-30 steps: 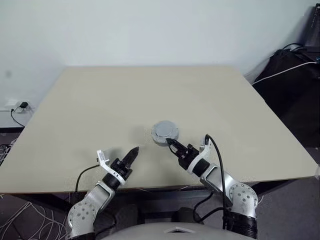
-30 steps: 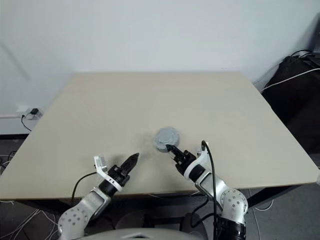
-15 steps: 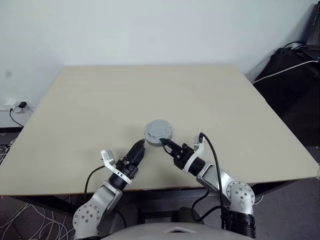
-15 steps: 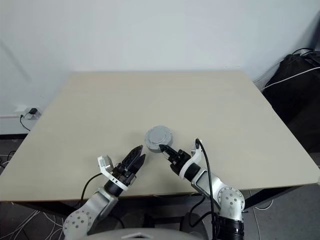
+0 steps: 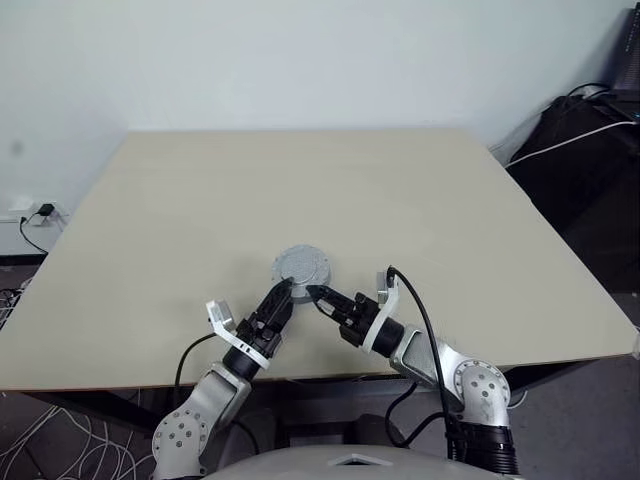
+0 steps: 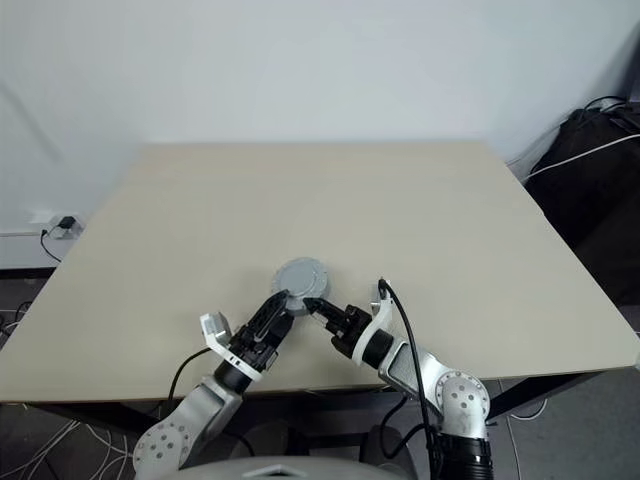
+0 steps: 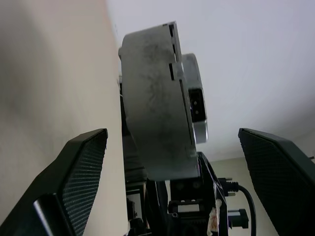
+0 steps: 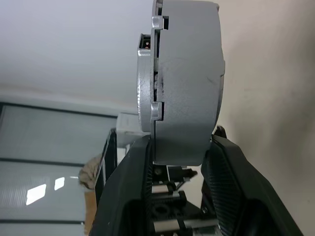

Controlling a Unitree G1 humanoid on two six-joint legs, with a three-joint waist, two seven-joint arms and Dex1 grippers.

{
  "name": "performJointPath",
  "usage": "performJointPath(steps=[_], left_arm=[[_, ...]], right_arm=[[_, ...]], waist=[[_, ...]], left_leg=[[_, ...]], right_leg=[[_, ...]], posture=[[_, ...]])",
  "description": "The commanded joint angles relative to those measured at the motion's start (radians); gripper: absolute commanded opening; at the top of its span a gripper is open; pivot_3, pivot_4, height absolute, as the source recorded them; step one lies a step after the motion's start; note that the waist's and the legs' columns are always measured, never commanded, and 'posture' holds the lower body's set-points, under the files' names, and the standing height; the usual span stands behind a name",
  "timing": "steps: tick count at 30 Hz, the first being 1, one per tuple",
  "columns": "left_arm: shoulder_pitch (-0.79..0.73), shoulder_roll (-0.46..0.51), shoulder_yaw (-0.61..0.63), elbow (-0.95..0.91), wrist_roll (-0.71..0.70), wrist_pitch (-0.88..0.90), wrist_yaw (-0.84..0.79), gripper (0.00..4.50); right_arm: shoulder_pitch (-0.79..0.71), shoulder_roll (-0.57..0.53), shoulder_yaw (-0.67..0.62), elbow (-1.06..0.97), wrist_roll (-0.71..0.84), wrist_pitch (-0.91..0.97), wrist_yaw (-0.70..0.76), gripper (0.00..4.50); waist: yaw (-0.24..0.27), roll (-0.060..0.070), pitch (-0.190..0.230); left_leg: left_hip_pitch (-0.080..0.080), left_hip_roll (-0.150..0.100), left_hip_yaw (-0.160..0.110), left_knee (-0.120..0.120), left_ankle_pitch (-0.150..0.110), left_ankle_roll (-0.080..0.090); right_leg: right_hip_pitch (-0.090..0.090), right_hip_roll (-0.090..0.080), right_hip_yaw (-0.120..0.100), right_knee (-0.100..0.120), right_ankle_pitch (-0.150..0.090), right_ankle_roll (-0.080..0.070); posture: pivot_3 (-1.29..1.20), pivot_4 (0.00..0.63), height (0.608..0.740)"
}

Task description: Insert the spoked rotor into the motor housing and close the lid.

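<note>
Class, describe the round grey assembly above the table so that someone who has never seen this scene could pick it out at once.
Start at the beige table and go to its near edge, where the two black grippers meet. The closed motor housing is held up in the air there, a thick grey puck with the lid on it, the right gripper clamped on its side. It is the only object held above the tabletop.

We saw the lid [image 5: 300, 266] on the motor housing [image 8: 189, 88] near the table's [image 5: 450, 200] front edge, the left gripper [image 5: 280, 300] and right gripper [image 5: 318, 297] flanking it
</note>
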Motion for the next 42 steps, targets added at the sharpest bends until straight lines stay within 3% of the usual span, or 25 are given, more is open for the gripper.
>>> performJointPath(steps=[1,11,19,28,38,42], left_arm=[[-0.027,-0.095,-0.019,-0.009,-0.030,-0.020,-0.017,4.50],[-0.036,-0.086,-0.041,0.016,-0.052,-0.032,-0.001,4.50],[-0.028,-0.091,-0.045,0.015,-0.061,-0.047,0.010,2.20],[-0.023,-0.087,-0.053,0.009,-0.065,-0.070,0.018,2.19],[-0.058,-0.086,-0.029,0.020,-0.022,-0.144,0.074,2.13],[-0.107,-0.079,0.009,0.049,0.008,-0.191,0.110,2.13]], right_arm=[[-0.014,-0.004,0.017,-0.058,0.075,-0.003,0.011,1.29],[-0.003,-0.049,0.047,-0.060,0.120,-0.014,0.016,1.29],[0.010,-0.072,0.061,-0.061,0.141,-0.023,0.021,1.29],[0.023,-0.095,0.070,-0.089,0.049,-0.074,0.063,1.29],[0.039,-0.118,0.070,-0.107,0.045,-0.083,0.080,4.48],[0.043,-0.135,0.062,-0.140,-0.020,-0.122,0.100,4.50]], waist=[[0.001,0.000,0.000],[0.004,-0.001,0.001],[0.005,-0.003,0.002],[0.005,-0.003,0.002],[0.006,-0.004,0.003],[0.008,-0.006,0.004]], left_leg=[[0.000,0.000,0.000,0.000,0.000,0.000],[0.000,0.000,0.000,0.000,0.000,0.000],[0.000,0.000,0.000,0.000,0.000,0.000],[0.000,0.000,0.000,0.001,0.000,0.000],[0.000,0.000,0.000,0.001,0.000,0.000],[0.000,0.000,0.000,0.001,0.000,0.000]], right_leg=[[0.000,0.000,0.000,0.000,0.000,0.000],[0.000,0.000,0.000,0.000,0.000,0.000],[0.000,0.000,0.000,0.000,0.000,0.000],[0.000,0.000,0.000,0.000,0.000,0.000],[0.000,0.000,0.000,0.000,0.000,0.000],[0.000,0.000,-0.001,0.000,0.000,0.000]], posture=[[0.00,0.000,0.740],[0.00,0.000,0.740],[0.00,0.000,0.740],[0.00,0.000,0.740],[0.00,0.000,0.740],[0.00,0.000,0.740]])
